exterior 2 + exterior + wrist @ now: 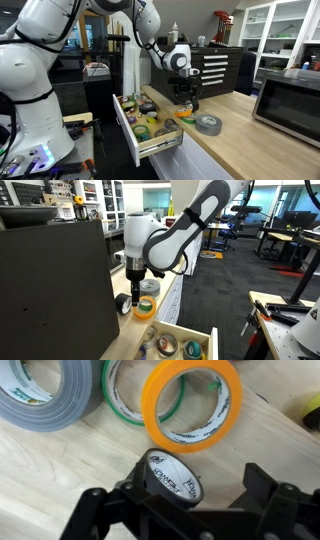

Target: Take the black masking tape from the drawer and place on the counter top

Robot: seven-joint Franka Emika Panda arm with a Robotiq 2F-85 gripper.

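Looks like the tail end of the placing step, with the black masking tape (172,472) out of the open drawer (158,146) and down on the counter (240,140). In the wrist view: grey tape (45,395) well left of the orange tape (195,405), green tape (122,402) partly under its left rim, black roll just in front of it, upright on edge. With the gripper (133,278) spread wide, fingers (95,510) flanking the black roll, apparently clear of it, clasping nothing. Calls next for a straight lift away, without nudging a roll apt to wheel off. Arm (185,235) arched over, tool end pointing straight down
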